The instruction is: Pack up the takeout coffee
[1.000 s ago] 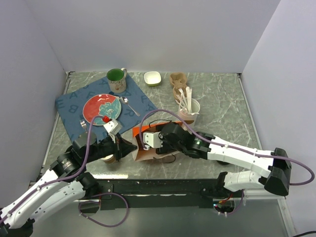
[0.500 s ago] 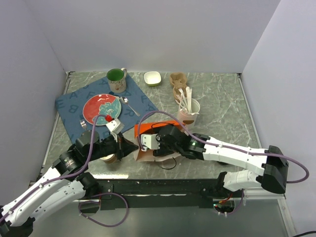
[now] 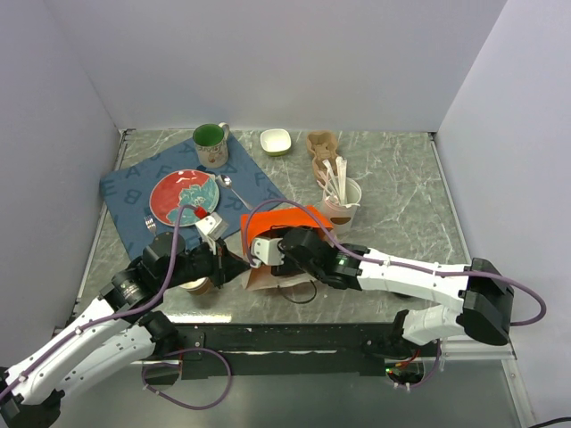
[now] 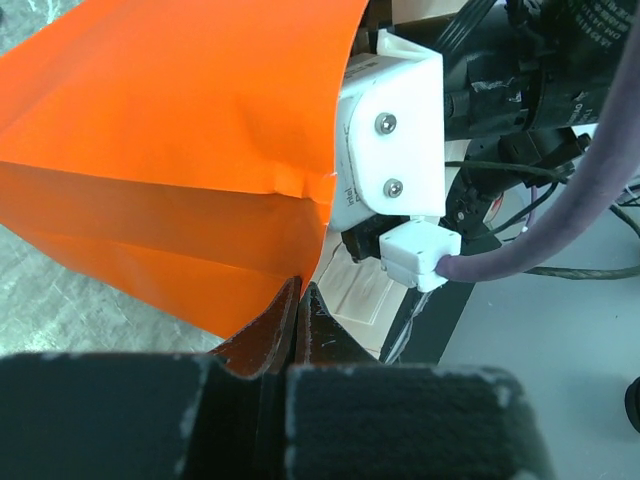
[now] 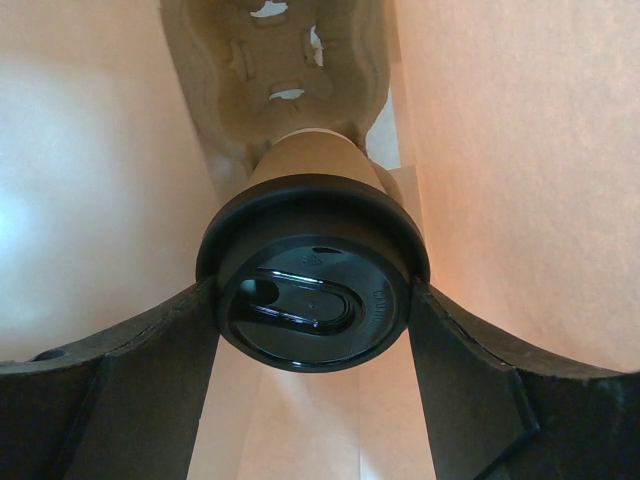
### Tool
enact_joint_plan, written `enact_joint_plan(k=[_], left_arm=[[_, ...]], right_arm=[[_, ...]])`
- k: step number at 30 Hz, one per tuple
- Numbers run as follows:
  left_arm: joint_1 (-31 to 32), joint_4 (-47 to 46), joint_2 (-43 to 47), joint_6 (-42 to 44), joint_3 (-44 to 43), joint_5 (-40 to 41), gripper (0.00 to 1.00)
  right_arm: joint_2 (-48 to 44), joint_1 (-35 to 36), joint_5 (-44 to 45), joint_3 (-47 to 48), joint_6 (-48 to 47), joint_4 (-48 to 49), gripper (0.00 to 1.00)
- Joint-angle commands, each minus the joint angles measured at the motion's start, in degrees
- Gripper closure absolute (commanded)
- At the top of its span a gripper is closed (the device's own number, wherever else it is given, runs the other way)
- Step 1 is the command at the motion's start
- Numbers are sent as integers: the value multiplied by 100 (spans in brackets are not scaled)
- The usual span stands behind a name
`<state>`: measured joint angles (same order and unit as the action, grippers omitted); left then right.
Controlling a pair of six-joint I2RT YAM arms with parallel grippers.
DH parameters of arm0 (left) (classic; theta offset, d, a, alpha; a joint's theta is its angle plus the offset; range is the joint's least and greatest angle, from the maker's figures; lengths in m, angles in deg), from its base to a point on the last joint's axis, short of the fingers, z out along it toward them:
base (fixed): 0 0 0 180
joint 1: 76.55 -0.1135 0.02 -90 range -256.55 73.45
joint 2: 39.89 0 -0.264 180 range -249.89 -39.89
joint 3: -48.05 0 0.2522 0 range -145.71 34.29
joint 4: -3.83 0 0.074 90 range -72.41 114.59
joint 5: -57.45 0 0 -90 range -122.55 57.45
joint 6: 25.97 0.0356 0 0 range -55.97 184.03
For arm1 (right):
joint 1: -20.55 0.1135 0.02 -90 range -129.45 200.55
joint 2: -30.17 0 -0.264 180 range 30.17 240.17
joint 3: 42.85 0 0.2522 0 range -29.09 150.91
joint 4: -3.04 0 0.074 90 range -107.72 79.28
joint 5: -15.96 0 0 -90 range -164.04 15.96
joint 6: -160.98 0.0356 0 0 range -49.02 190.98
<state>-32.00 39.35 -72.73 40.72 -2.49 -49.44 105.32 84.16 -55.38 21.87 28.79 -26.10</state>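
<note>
My right jaws clamp the coffee (image 5: 312, 290), bag (image 5: 500, 150) walls close beside, cardboard tray (image 5: 270, 60) ahead; left jaws pinch the bag's rim.

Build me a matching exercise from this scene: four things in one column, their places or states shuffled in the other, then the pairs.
Things:
1. takeout coffee
2. left claw
3. green mug
4. white bowl

Places or states:
A. on the blue cloth
B. pinched shut on the edge of the orange bag
C. gripped by the right claw
D. on the bare table at the back

Pairs: 1-C, 2-B, 3-A, 4-D
</note>
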Motion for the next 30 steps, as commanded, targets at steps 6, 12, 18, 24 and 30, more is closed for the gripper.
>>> enact_joint_plan(k=[6,12,18,24,30], left_arm=[[18,-207,102,-174,-67,-219,99],[9,-216,76,-156,-84,-228,99],[18,-163,14,-112,-163,-184,99],[18,-181,23,-104,-111,-105,99],[18,-181,15,-86,-67,18,99]], right_arm=[[-344,-218,516,-297,1,70,50],[-72,-209,420,-183,97,210,51],[263,-183,648,151,150,237,52],[52,-200,508,125,124,18,52],[-211,-279,455,160,98,-387,52]])
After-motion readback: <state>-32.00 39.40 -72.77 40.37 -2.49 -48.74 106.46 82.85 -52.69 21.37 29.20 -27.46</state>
